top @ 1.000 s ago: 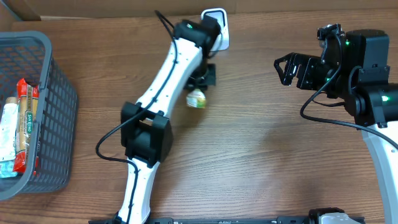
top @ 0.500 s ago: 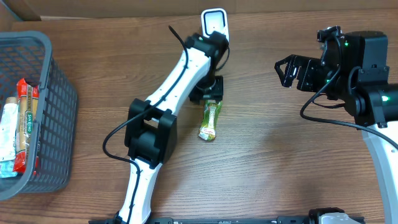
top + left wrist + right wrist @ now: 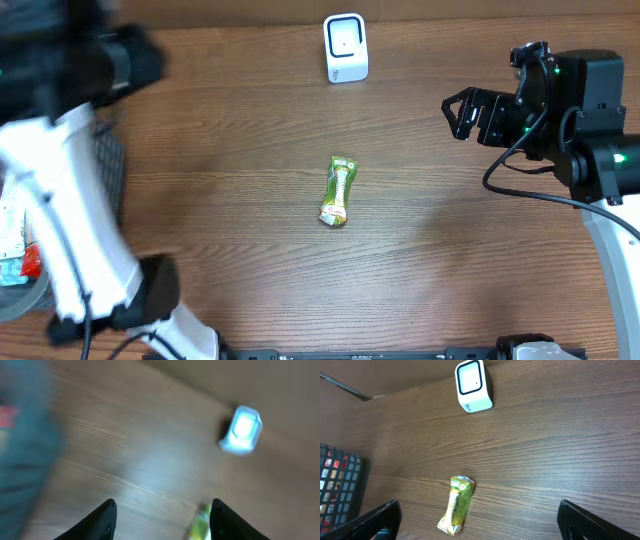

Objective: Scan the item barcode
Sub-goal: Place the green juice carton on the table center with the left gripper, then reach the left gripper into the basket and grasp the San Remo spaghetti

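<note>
The item, a green and yellow snack packet [image 3: 338, 190], lies flat on the wooden table, mid-table, with nothing touching it. It also shows in the right wrist view [image 3: 457, 511] and as a blur in the left wrist view [image 3: 200, 526]. The white barcode scanner [image 3: 346, 46] stands at the table's far edge, face lit [image 3: 241, 430], also visible from the right wrist [image 3: 473, 386]. My left gripper [image 3: 162, 521] is open with only table between its fingers; its arm is a blur at the far left. My right gripper [image 3: 465, 112] hangs open and empty at the right [image 3: 480, 525].
A grey mesh basket [image 3: 108, 165] holding snack packs [image 3: 15, 240] stands at the left edge, mostly covered by the blurred left arm [image 3: 60, 200]. Its corner shows in the right wrist view [image 3: 337, 480].
The left gripper opened and let the packet down onto the table near the scanner, then the left arm swung fast to the left over the basket. The right arm has not moved.
</note>
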### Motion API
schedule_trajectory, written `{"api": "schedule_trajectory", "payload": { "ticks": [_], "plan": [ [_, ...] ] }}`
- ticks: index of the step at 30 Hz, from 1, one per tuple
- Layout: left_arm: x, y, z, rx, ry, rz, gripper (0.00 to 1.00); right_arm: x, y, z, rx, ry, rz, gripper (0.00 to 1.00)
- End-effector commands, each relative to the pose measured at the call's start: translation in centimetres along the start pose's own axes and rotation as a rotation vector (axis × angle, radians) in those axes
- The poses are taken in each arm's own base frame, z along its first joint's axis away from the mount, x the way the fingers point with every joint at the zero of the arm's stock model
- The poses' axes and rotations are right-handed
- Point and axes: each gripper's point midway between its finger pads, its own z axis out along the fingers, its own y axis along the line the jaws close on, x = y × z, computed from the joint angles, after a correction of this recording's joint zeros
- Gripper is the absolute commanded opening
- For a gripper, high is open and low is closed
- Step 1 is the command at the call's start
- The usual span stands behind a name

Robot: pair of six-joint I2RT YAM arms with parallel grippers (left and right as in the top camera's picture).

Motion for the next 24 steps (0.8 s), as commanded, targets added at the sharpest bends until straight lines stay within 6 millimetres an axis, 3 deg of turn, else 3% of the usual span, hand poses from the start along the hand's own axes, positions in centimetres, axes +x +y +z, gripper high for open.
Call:
{"api": "schedule_trajectory", "payload": {
  "ticks": [1,6,12,18,24],
  "plan": [
    [-1.4,5.3,-4.5,-0.058,-0.114,-0.064,0.52,-1.0,0.6,-0.7,-0.003,-0.033,-0.017,1.0],
    [-2.2,13.7,-7.5,-0.23,-0.194,-0.228,0.53,-1.0,0.6,-0.7,-0.003,-0.033,-0.017,1.0],
    [-1.5,23.4,-7.0,-0.366,-0.154,-0.479,0.45,-1.0,0.5,-0.7,-0.003,-0.033,-0.017,1.0],
    [-0.7,28.6,-4.6,-0.482,-0.065,-0.526,0.45,-1.0,0.5,-0.7,-0.003,-0.033,-0.017,1.0],
    [1.0,31.3,0.0,-0.499,0.085,-0.562,0.4,-1.0,0.4,-0.7,0.005,-0.036,-0.017,1.0]
  ]
}}
